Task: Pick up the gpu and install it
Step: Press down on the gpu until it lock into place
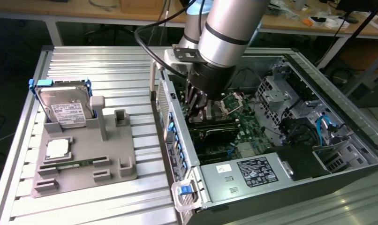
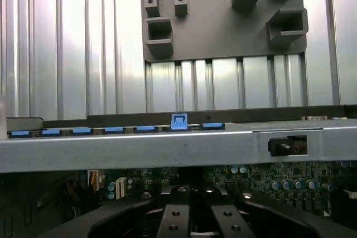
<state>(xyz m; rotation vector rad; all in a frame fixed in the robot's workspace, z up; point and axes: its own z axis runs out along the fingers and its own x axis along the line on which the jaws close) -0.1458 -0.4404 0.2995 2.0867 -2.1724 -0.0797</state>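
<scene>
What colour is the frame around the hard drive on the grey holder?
Blue. The frame around the hard drive shows best in the exterior view.

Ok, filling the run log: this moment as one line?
gripper shut | down inside computer case, over motherboard | held item: cannot tell | hard drive on tray

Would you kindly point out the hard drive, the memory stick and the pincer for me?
hard drive (image 1: 65, 108): exterior view, on its silver top face.
memory stick (image 1: 73, 163): exterior view, middle of the green strip.
pincer (image 1: 197, 104): exterior view, between its fingertips inside the computer case (image 1: 301, 178).
</scene>
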